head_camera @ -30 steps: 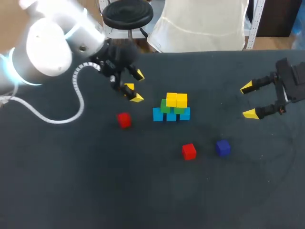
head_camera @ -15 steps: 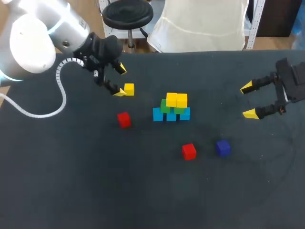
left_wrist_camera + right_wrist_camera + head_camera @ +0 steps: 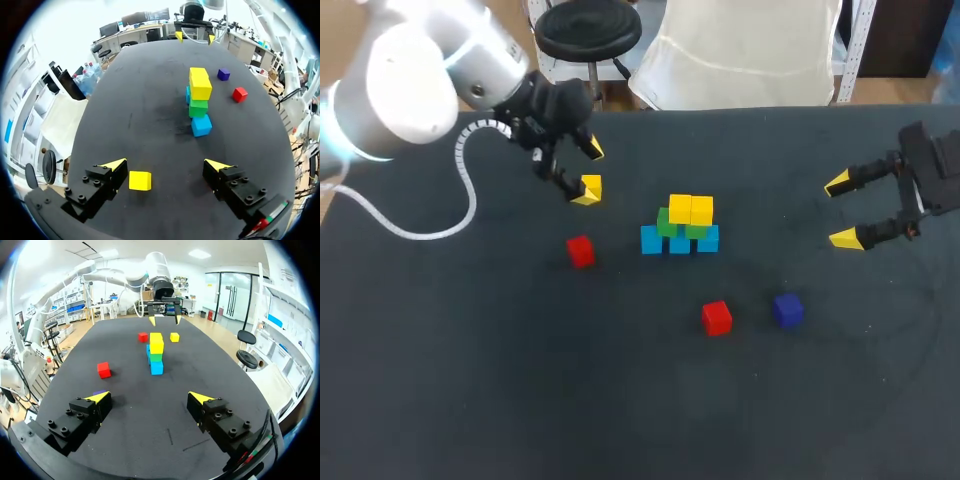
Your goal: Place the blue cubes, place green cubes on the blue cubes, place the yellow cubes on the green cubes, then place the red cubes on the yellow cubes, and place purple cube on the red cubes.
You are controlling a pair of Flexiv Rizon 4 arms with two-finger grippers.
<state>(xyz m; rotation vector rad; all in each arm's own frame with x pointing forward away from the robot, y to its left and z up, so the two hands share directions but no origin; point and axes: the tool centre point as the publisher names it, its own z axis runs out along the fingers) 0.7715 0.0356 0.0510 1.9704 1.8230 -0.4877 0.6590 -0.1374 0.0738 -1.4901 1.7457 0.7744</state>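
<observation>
So the left gripper (image 3: 586,170) is swinging back in over the loose yellow cube (image 3: 590,187). Half a second ago it was sitting further out toward the table edge, and now its fingers are straddling the cube again. The cube itself isn't budging, it's resting on the table (image 3: 520,380) in the same spot, a little way from the stack (image 3: 680,225).

In the wrist view the fingers are spread wide, and the cube is sitting close to one of them. I think there's a sliver of gap, but it's hard to call. Either way nothing is being gripped yet, so the yellow layer probably isn't finishing up just yet.

The red cube (image 3: 580,251), second red cube (image 3: 717,317) and purple cube (image 3: 787,310) are waiting on the table. The right gripper (image 3: 842,210) is hanging well off to the side, fingers wide and holding nothing.
</observation>
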